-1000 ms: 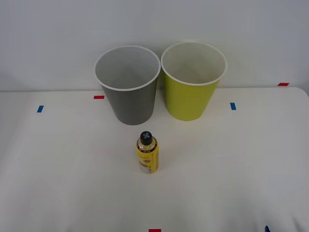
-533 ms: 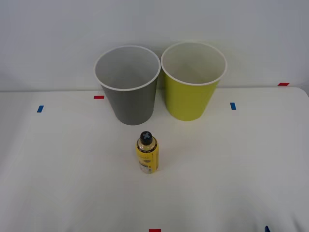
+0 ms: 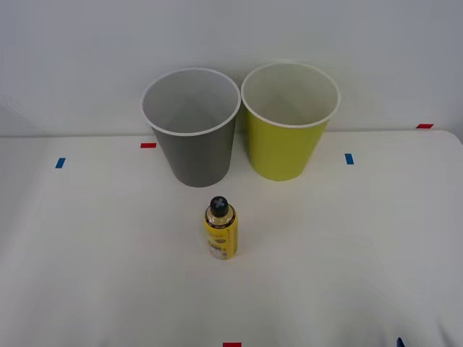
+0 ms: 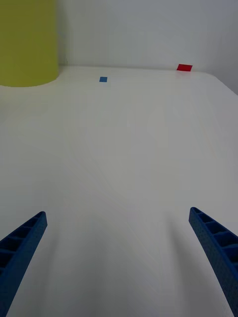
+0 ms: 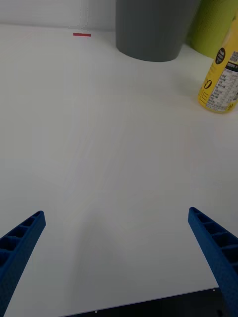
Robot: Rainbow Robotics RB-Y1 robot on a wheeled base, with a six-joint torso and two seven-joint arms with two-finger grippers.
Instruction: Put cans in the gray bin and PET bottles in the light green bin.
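Comparing with a second ago, nothing has moved: the PET bottle (image 3: 221, 228) stands upright on the white surface (image 3: 108, 246) just in front of the gray bin (image 3: 192, 129), so sorting hasn't begun. Both the left gripper (image 5: 119, 257) and right gripper (image 4: 119, 257) hover with jaws spread wide, empty. That bin and the light green bin (image 3: 288, 123) beside it look empty.

Bright, even, diffuse light covers the white bench (image 3: 347, 253). Soft faint shadows lie beneath the gray bin (image 3: 194, 137) and the PET bottle (image 3: 221, 230), toward six o'clock. No glare; focus sharp.
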